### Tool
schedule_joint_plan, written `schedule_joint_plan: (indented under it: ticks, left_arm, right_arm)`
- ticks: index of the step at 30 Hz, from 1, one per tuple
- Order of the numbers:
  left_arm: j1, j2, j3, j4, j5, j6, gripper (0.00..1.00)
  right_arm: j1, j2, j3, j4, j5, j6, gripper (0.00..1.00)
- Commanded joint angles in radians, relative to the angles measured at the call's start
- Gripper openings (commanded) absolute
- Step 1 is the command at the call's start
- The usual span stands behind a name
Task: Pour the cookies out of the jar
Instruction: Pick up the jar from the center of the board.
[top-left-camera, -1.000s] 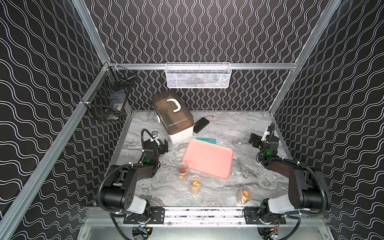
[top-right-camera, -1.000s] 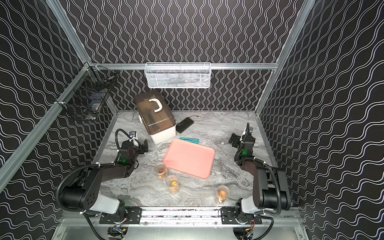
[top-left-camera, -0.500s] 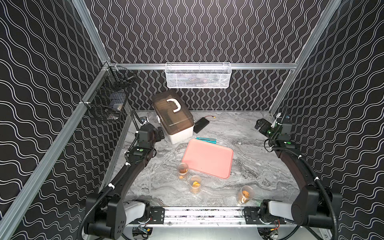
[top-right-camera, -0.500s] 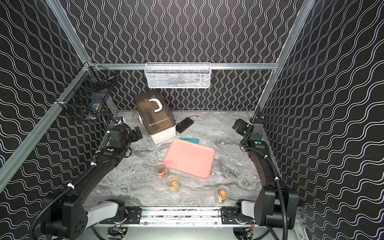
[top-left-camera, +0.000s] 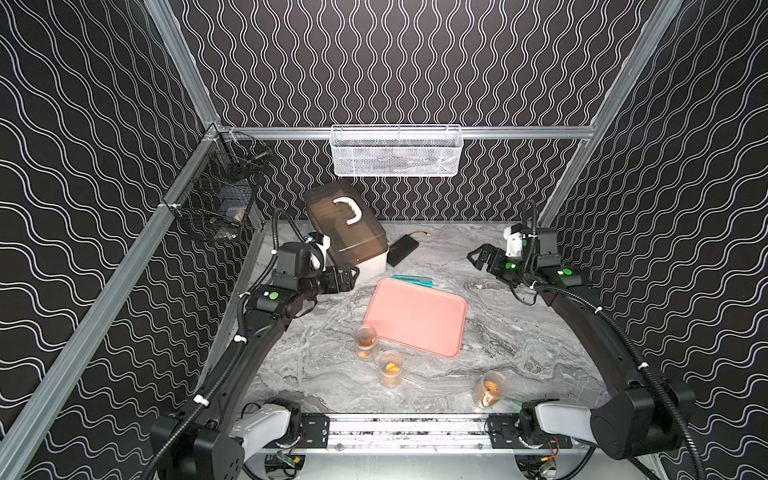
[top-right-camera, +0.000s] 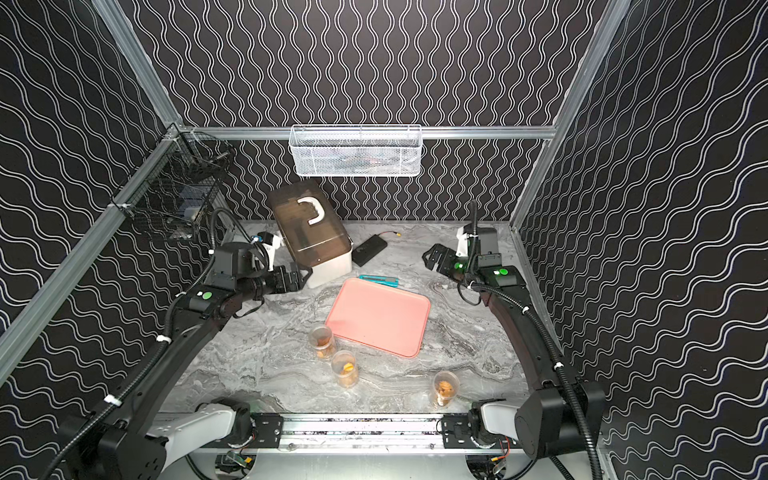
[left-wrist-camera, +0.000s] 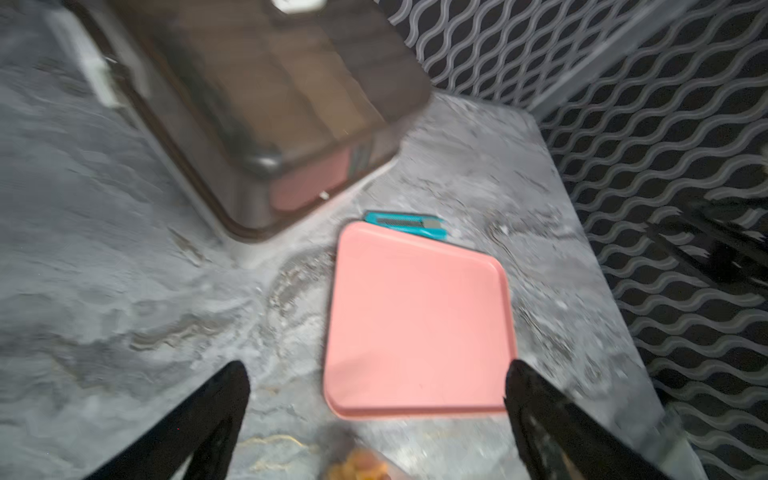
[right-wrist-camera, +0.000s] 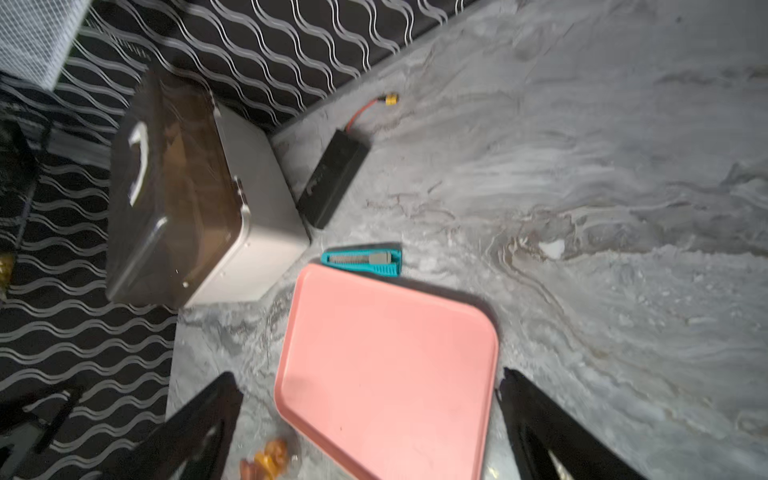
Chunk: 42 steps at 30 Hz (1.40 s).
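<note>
Three jars stand upright on the table (top-left-camera: 523, 332), mouths up, long axes vertical. They are clear, slightly tapered plastic cups. The left jar (top-left-camera: 365, 341) and the middle jar (top-left-camera: 390, 369) sit just beside each other, off the near left corner of the tray (top-left-camera: 415, 316). The right jar (top-left-camera: 491, 388) stands well apart from them, near the rail (top-left-camera: 407, 432). Cookies (top-left-camera: 391, 367) lie low inside each jar, small yellow-orange lumps. Their shapes are too small to tell in both top views and blurred in both wrist views.

The tray is a flat pink rounded rectangle with a low rim and a smooth matte face. A teal cutter (top-left-camera: 412, 281) lies just beyond its far edge, parallel to it. Behind it is a box (top-left-camera: 349, 232) with a pale body, a smoky brown see-through lid and a white handle. A flat black battery (top-left-camera: 402, 249) with a red wire and a yellow plug lies beside the box. The table is grey with marble veins.

The left claw (top-left-camera: 351, 276) hangs by the box's front corner. Its jaws are spread wide and hold nothing. The right claw (top-left-camera: 478, 257) hangs over the table's far right side and points inward, also spread wide and holding nothing.
</note>
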Motion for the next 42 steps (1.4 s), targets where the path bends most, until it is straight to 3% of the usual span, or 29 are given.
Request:
schedule_joint_plan:
  ticks: [1,7,17,23,27,36,42]
  left_arm:
    - [-0.032,-0.048,0.007,-0.118,0.12,0.038,0.99]
    - [-0.06,-0.17,-0.017,-0.259,0.08,0.085,0.99]
    - [-0.062,-0.248,-0.067,-0.292,0.118,0.07,0.99]
    - [-0.062,-0.275,-0.113,-0.268,0.211,0.045,0.99]
    - [-0.062,-0.303,-0.134,-0.247,0.25,0.037,0.99]
    - [-0.062,-0.312,-0.136,-0.273,0.24,0.031,0.99]
    - [-0.062,-0.326,-0.167,-0.278,0.164,-0.006,0.99]
  right_arm:
    - [0.022,-0.017,-0.004,-0.175,-0.013,-0.039,1.0]
    - [0.052,-0.092,-0.034,-0.281,0.028,0.002,1.0]
    - [0.135,-0.159,-0.089,-0.391,0.022,0.058,1.0]
    - [0.234,-0.183,-0.075,-0.495,0.106,0.103,1.0]
    - [0.286,-0.203,-0.087,-0.492,0.069,0.106,1.0]
    - [0.54,-0.172,-0.055,-0.459,0.077,0.134,1.0]
    - [0.724,-0.062,0.038,-0.44,0.16,0.153,1.0]
